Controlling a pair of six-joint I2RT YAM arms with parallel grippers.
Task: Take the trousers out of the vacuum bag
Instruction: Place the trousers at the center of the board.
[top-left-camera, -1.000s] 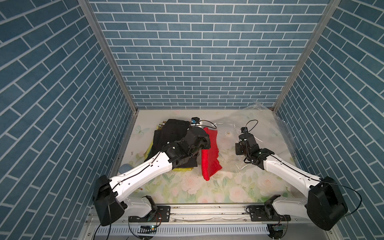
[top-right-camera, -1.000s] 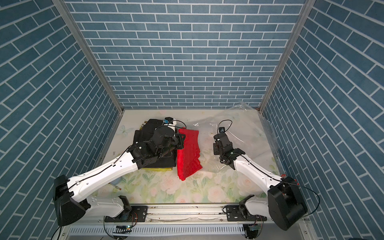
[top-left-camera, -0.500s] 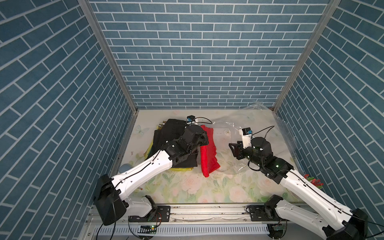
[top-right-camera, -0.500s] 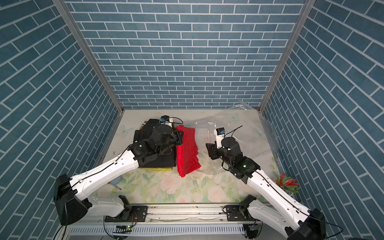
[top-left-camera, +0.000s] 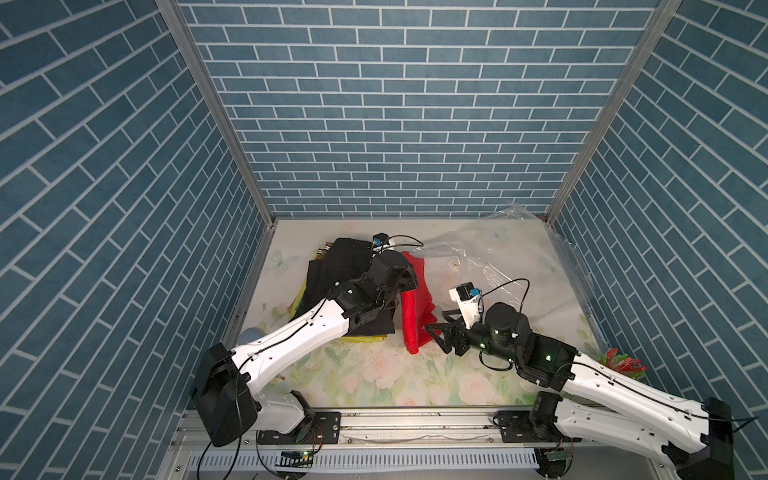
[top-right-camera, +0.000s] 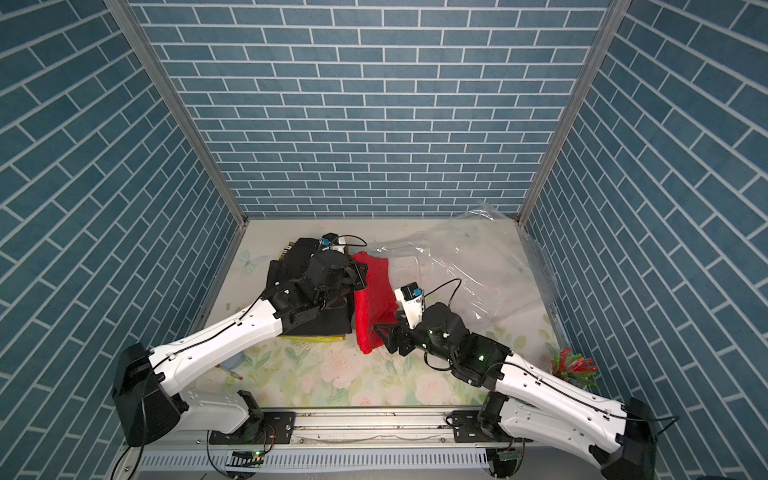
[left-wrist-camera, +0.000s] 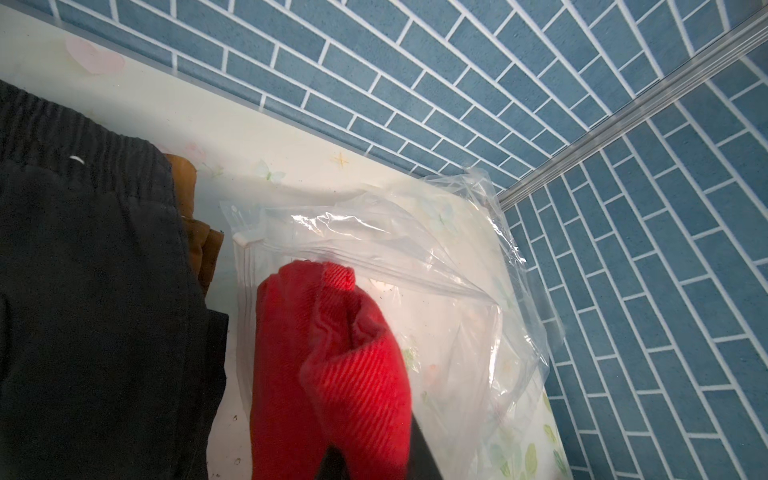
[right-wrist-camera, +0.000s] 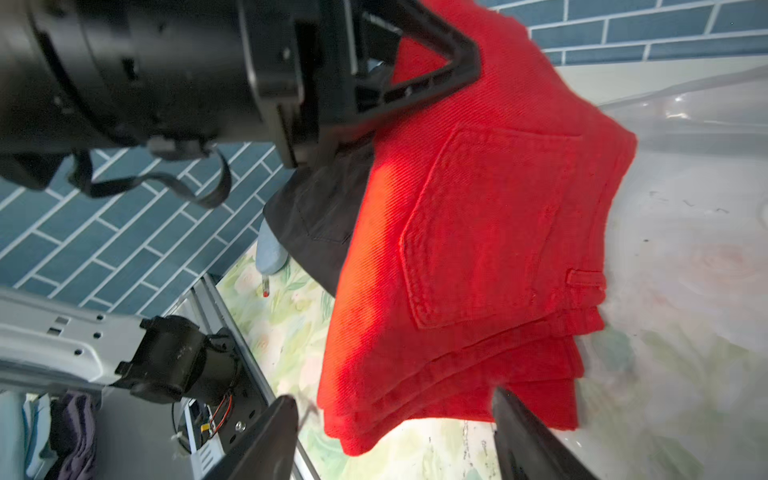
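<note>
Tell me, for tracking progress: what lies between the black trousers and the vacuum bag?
The red trousers, held by the left gripper; seen in both top views.

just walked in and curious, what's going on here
The left gripper is shut on the red trousers, holding them up off the table beside the vacuum bag. The right gripper hangs open at their near end, holding nothing. A pile of black and other trousers lies on the robot's left; the bag looks otherwise empty.

On my floral table (top-left-camera: 374, 374) I see a dark trousers pile (top-left-camera: 340, 266) at left, red trousers (top-left-camera: 420, 284) held up beside it, the vacuum bag (top-left-camera: 519, 257) spread at right, and a grey-blue case (top-left-camera: 250, 333) front-left.
</note>
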